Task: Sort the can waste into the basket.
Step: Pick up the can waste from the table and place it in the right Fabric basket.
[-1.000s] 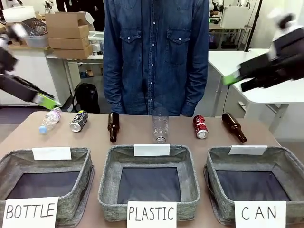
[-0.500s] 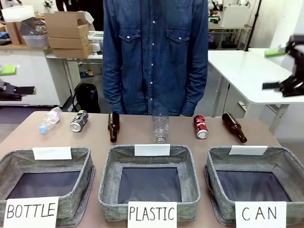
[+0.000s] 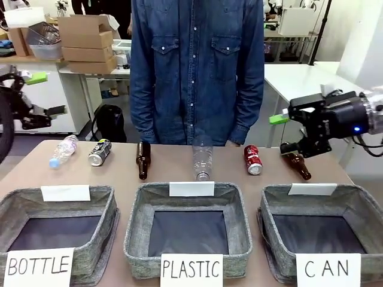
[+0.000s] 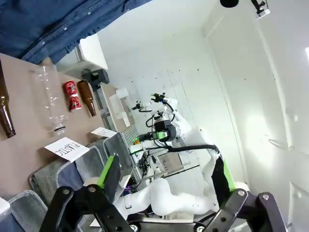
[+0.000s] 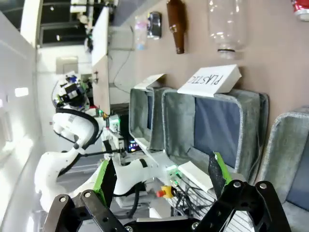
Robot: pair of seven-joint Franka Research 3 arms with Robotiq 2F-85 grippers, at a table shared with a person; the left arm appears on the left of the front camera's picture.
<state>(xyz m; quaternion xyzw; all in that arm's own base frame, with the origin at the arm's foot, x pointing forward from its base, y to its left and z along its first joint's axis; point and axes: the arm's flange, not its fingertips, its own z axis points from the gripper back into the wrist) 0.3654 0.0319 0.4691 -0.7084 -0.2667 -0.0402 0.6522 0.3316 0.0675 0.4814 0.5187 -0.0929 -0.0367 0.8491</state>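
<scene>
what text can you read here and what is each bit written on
"BOTTLE": left label on the left basket.
"PLASTIC": middle label on the middle basket.
"CAN": right label on the right basket.
"PLASTIC" again: card at the middle basket's far rim, right wrist view.
Red can, silver can: lettering too small to read.

Right gripper [image 3: 282, 133] lower and nearer the red can [image 3: 252, 159]

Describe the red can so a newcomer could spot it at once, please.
Find the grey basket labelled CAN on the robot's right. Beyond it, in the far row of items, the red can lies between a clear plastic bottle and a brown glass bottle. It alone is red.
</scene>
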